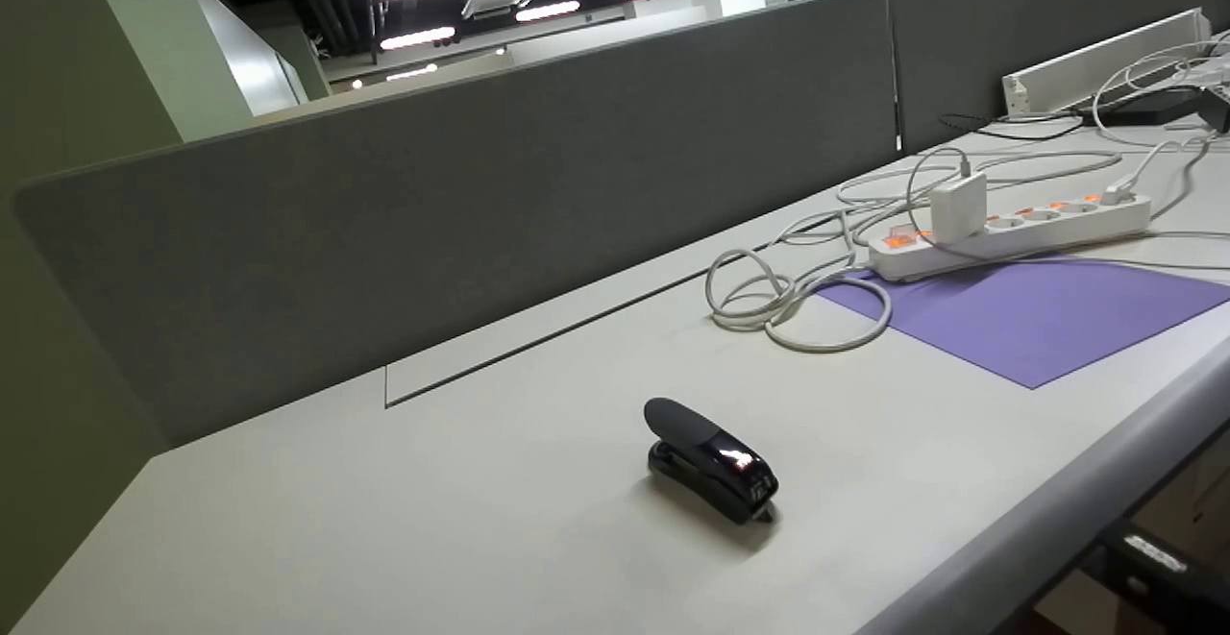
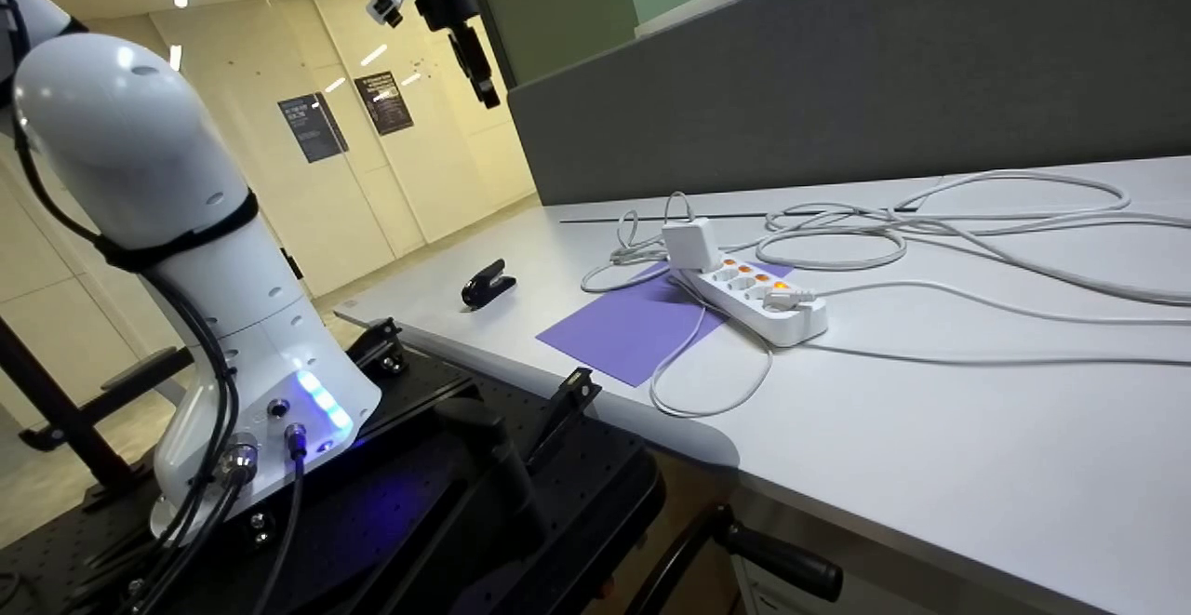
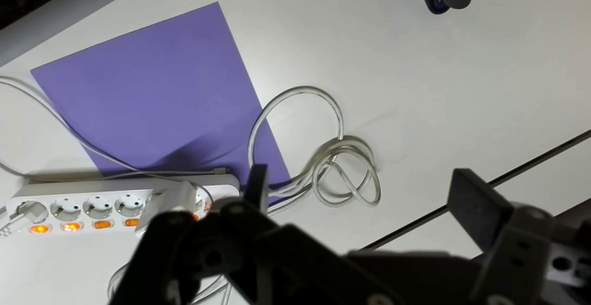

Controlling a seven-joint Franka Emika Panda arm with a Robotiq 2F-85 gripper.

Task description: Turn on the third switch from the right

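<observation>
A white power strip with a row of orange switches lies on the desk in both exterior views [image 1: 1057, 233] [image 2: 786, 325] and at lower left in the wrist view [image 3: 115, 186]. In the wrist view the two leftmost switches [image 3: 40, 229] [image 3: 72, 226] glow brighter; the two beside them [image 3: 102, 224] [image 3: 131, 222] are duller orange. A white adapter [image 3: 168, 203] is plugged in and covers part of the row. My gripper [image 3: 364, 185] is open and empty. It hangs high above the desk in an exterior view [image 2: 479, 85], well apart from the strip.
A black stapler [image 1: 711, 462] stands on the desk. A purple sheet [image 3: 157, 92] lies beside and partly under the strip. Looped cables [image 3: 346, 171] lie near the strip's end. A white plug [image 2: 788, 299] sits in the end socket. A grey partition [image 1: 528, 183] runs along the back.
</observation>
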